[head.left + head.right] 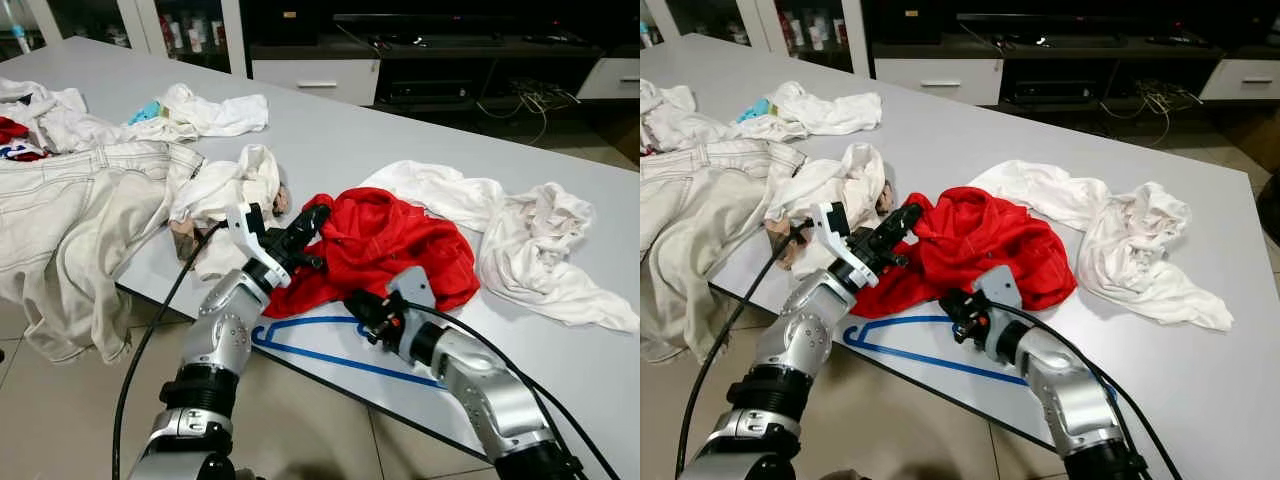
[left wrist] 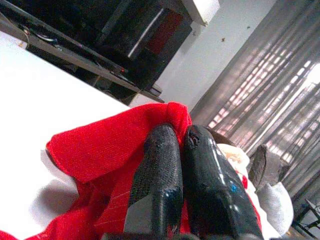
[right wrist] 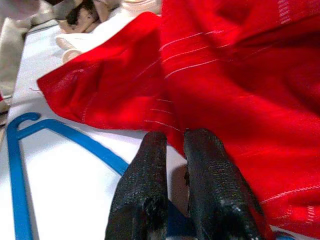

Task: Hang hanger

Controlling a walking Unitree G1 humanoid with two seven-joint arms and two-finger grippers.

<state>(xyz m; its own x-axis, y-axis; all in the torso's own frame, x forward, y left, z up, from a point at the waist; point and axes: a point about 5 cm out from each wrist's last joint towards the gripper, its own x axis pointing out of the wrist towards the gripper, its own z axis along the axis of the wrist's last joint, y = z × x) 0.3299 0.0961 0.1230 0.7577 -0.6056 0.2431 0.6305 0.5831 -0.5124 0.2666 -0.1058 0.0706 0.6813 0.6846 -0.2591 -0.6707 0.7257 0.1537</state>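
Step in hand: joining garment to hanger.

My left gripper (image 1: 312,222) pinches the red garment (image 1: 400,245) at frame centre; my right gripper (image 1: 362,309), fingers closed, clamps the blue hanger (image 1: 300,345) lying lower centre. Next: feed a hanger arm inside the fabric.

Hanger (image 1: 300,345) on table (image 1: 400,130), garment (image 1: 385,245) just behind it.

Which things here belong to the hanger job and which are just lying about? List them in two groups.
Job:
- blue hanger, flat at the table's near edge
- red garment, partly over the hanger
- left gripper, shut on the red garment
- right gripper, shut, over the hanger by the garment's edge

Lying about:
- white shirt
- cream jeans
- white clothes further back
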